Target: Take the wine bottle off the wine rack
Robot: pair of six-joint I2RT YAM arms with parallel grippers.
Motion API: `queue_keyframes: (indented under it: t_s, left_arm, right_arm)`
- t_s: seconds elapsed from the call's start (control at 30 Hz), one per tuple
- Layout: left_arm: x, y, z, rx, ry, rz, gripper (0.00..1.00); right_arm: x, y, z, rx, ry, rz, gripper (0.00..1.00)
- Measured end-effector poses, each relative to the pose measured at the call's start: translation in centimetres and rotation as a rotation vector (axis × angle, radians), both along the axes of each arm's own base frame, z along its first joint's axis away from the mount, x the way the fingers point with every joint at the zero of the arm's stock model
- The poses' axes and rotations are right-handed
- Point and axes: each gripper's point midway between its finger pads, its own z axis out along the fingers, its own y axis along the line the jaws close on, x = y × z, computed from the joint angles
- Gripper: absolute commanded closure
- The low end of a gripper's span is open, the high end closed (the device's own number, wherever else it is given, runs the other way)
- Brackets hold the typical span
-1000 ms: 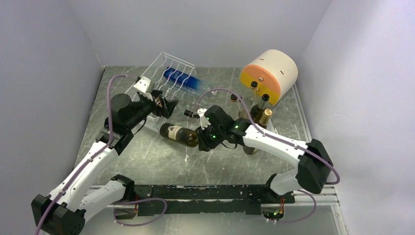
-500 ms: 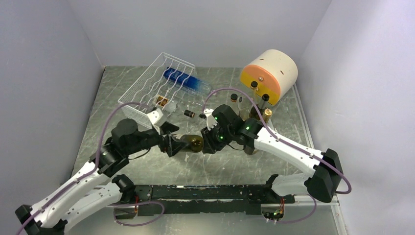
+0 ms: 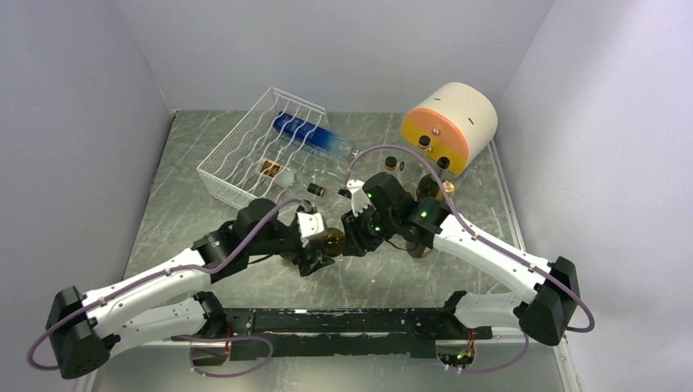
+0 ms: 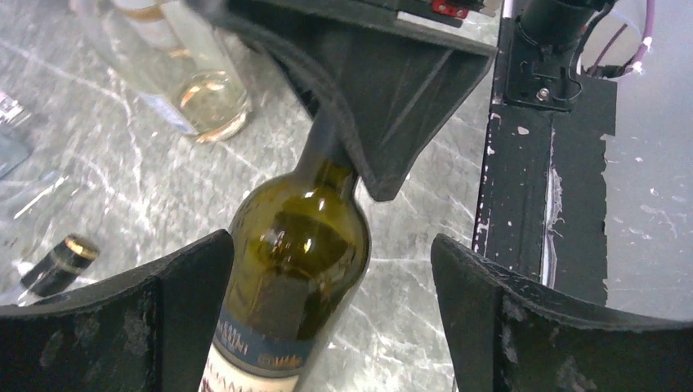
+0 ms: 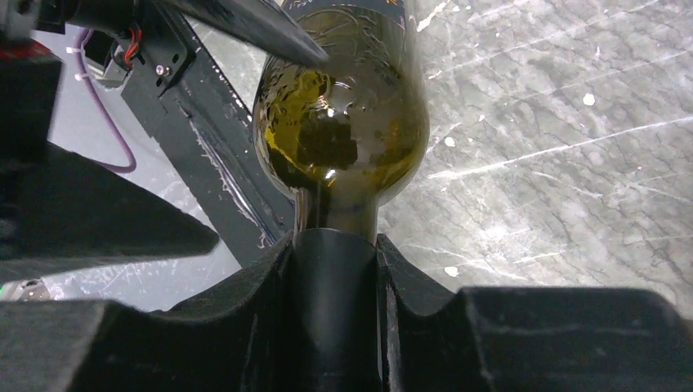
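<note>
One white wine rack (image 3: 253, 151) at far left of the table (image 3: 392, 278), one blue bottle (image 3: 306, 135) in it, one green wine bottle (image 3: 331, 241) clear of the rack near table centre, neck clamped by right gripper (image 3: 353, 237), left gripper (image 3: 315, 243) spread open astride its body, grey marbled surface, pale walls (image 3: 343, 49).

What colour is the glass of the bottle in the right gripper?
The wine bottle is dark olive green; the right wrist view shows it best.
</note>
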Motion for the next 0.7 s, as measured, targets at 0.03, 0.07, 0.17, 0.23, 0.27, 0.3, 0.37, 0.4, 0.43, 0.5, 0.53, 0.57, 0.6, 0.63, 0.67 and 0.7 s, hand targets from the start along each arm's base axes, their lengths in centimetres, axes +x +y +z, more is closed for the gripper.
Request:
queue_keyframes:
  t_s: [0.03, 0.07, 0.17, 0.23, 0.27, 0.3, 0.37, 0.4, 0.43, 0.5, 0.53, 0.57, 0.6, 0.63, 0.67, 0.7]
  left_arm:
    - [-0.1, -0.4, -0.3, 0.008, -0.008, -0.016, 0.05]
    - [-0.2, -0.9, -0.6, 0.016, -0.019, -0.037, 0.05]
    - [-0.5, -2.4, -1.1, 0.020, -0.057, -0.085, 0.06]
    - [-0.5, -3.3, -1.3, 0.018, -0.081, -0.109, 0.07]
    - [-0.5, -3.7, -1.5, 0.019, -0.090, -0.117, 0.08]
    - [-0.4, -4.0, -1.7, 0.020, -0.094, -0.120, 0.09]
    - [0.0, -4.6, -2.1, 0.023, -0.106, -0.119, 0.10]
    - [0.2, -4.8, -2.4, 0.026, -0.109, -0.113, 0.10]
    - [0.3, -5.0, -2.5, 0.027, -0.113, -0.108, 0.11]
    - [0.5, -5.1, -2.7, 0.024, -0.118, -0.100, 0.13]
    - [0.6, -5.1, -2.9, 0.025, -0.120, -0.095, 0.15]
    - [0.7, -5.0, -3.1, 0.027, -0.121, -0.090, 0.16]
    - [0.8, -5.0, -3.3, 0.029, -0.123, -0.082, 0.18]
    - [0.8, -4.9, -3.4, 0.031, -0.124, -0.078, 0.20]
    - [0.9, -4.9, -3.6, 0.034, -0.125, -0.070, 0.23]
    - [1.0, -4.8, -3.7, 0.035, -0.123, -0.065, 0.28]
  right_arm:
    - [-0.1, 0.0, 0.1, 0.003, 0.001, 0.004, 1.00]
    - [-0.1, 0.1, 0.1, 0.006, 0.002, 0.008, 1.00]
    - [-0.3, 0.0, 0.2, 0.005, 0.008, 0.014, 1.00]
    - [-0.4, -0.1, 0.3, 0.002, 0.013, 0.016, 1.00]
    - [-0.5, -0.1, 0.4, 0.002, 0.014, 0.016, 1.00]
    - [-0.5, -0.1, 0.4, 0.001, 0.016, 0.017, 1.00]
    - [-0.6, -0.2, 0.5, 0.000, 0.018, 0.018, 1.00]
    - [-0.6, -0.2, 0.5, 0.002, 0.019, 0.019, 1.00]
    - [-0.6, -0.2, 0.6, 0.004, 0.020, 0.021, 1.00]
    - [-0.7, -0.1, 0.7, 0.010, 0.021, 0.025, 0.93]
    - [-0.8, -0.1, 0.7, 0.013, 0.022, 0.027, 0.90]
    - [-0.8, 0.0, 0.8, 0.017, 0.022, 0.029, 0.88]
    - [-0.9, 0.0, 0.9, 0.020, 0.022, 0.031, 0.86]
    - [-0.9, 0.0, 1.0, 0.023, 0.022, 0.033, 0.84]
    - [-0.9, 0.0, 1.1, 0.028, 0.020, 0.034, 0.82]
    - [-1.0, 0.0, 1.2, 0.031, 0.019, 0.035, 0.81]
